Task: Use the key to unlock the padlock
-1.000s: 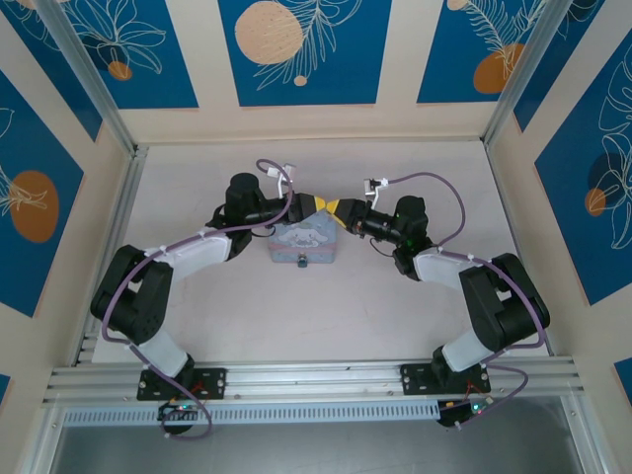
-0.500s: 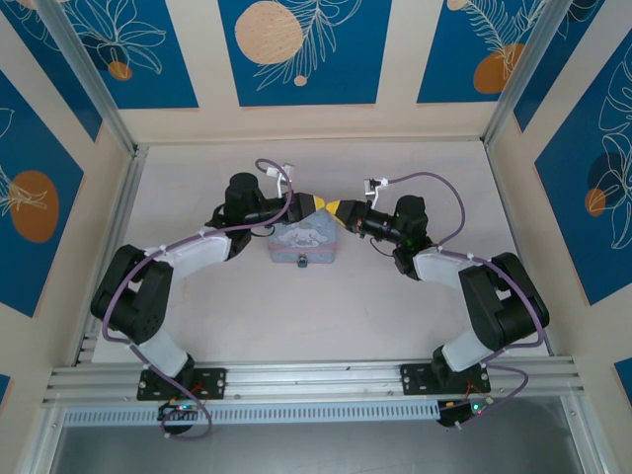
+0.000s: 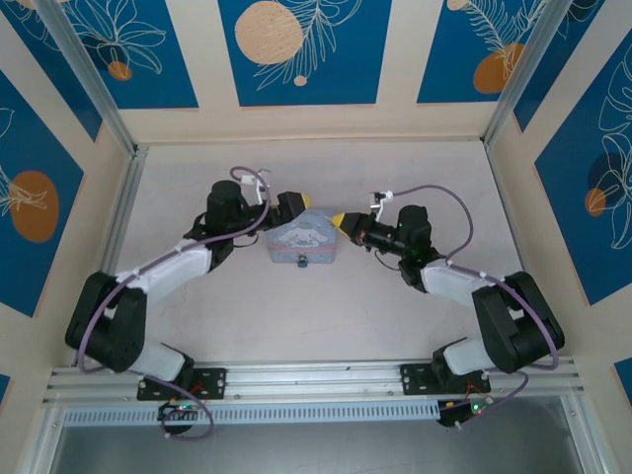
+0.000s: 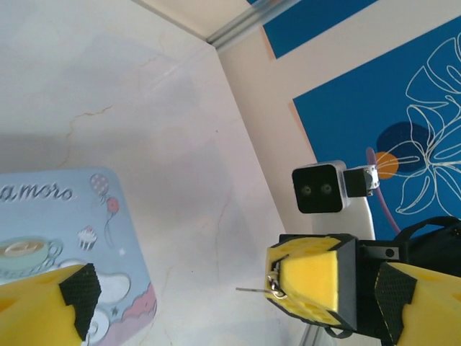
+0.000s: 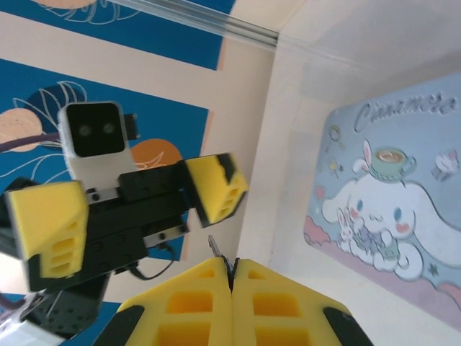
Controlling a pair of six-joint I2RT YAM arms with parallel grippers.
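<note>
Pale table [image 3: 326,316], 1 light blue cartoon-printed tin [image 3: 304,239] lying flat on it, lid up, near the middle

The light blue rectangular tin box [image 3: 302,240] bears a white long-eared cartoon animal, a teacup, balloons and a pink scalloped border. The black left gripper [image 3: 298,205] and black right gripper [image 3: 341,219] wear yellow foam pads [image 5: 205,299]. The thin silvery metal key [image 5: 214,247] is plain. The beige wall panels [image 3: 296,49] show deep blue rectangles, white leaf outlines and orange discs.
</note>
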